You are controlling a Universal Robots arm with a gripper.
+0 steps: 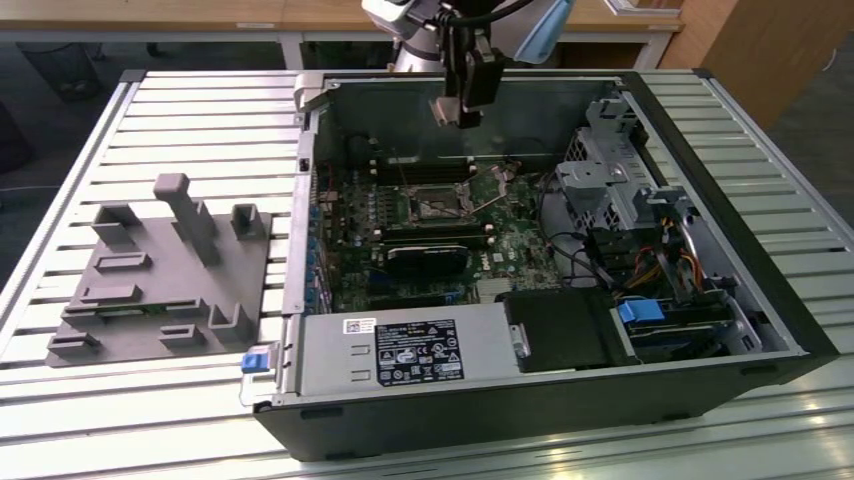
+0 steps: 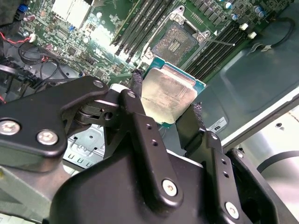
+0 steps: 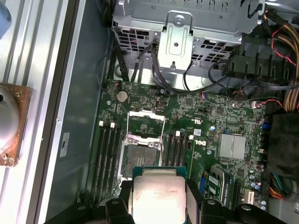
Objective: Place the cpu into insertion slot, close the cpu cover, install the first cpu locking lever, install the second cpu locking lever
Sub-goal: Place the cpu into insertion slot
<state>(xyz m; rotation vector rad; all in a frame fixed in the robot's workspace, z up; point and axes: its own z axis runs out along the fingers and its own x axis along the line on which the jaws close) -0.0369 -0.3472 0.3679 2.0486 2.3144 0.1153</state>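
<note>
Holding the cpu above the motherboard.
The gripper pinches its two edges; the insertion slot lies uncovered below, slightly ahead.

Black fingers with silver screws on a silver-and-blue arm.

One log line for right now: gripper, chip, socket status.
gripper: shut on small square silvery-topped cpu | position: above green circuit board, apart | black-rimmed square insertion slot: empty | cpu not yet placed
</note>
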